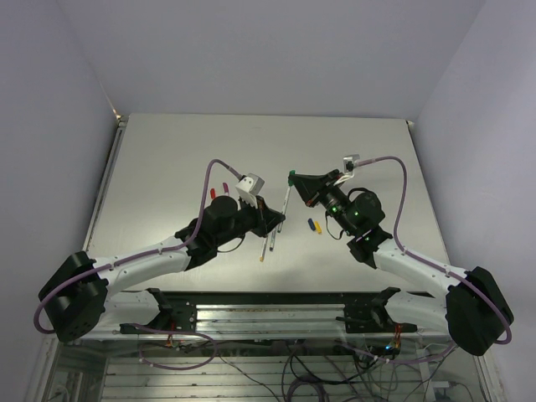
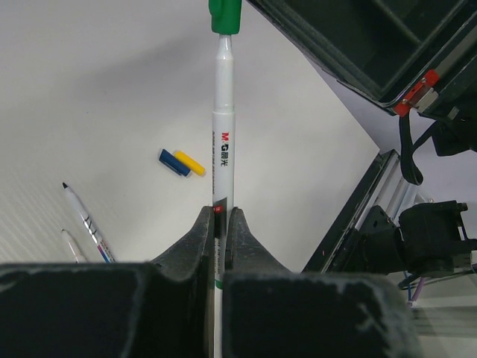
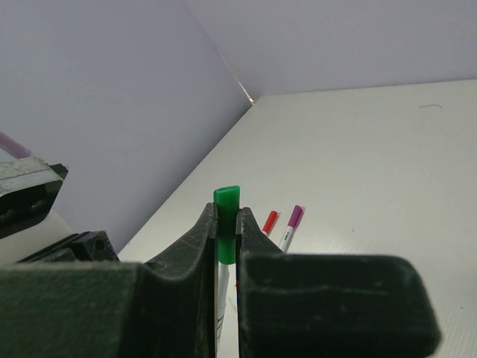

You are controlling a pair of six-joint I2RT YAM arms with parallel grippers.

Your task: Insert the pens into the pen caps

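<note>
Left gripper [image 2: 220, 218] clamped tight on green pen [image 2: 223, 134] barrel | right gripper [image 3: 227, 218] pinched closed on green cap [image 3: 226, 198], meeting the pen's tip above the table [image 2: 89, 89] | blue cap [image 2: 173, 162], yellow cap [image 2: 191, 163] lying side by side on it.

Pale table [image 1: 167, 159], walls on three sides. Both arms reach in from the near edge, tips meeting near table centre. One pen [image 1: 286, 199] spans between them: left gripper [image 1: 279, 219] pinched on its near end, right gripper [image 1: 293, 178] pinched on the green cap [image 1: 291, 174] at its far end. Blue cap [image 1: 311, 224] and yellow cap [image 1: 318, 227] lie touching beside the right wrist. Two loose pens [image 1: 270, 239] lie just near of the left gripper. Red cap [image 1: 213, 193] and magenta cap [image 1: 224, 186] sit left of the left wrist, too small to tell more. A purple cable [image 1: 404, 180] loops over each arm.
</note>
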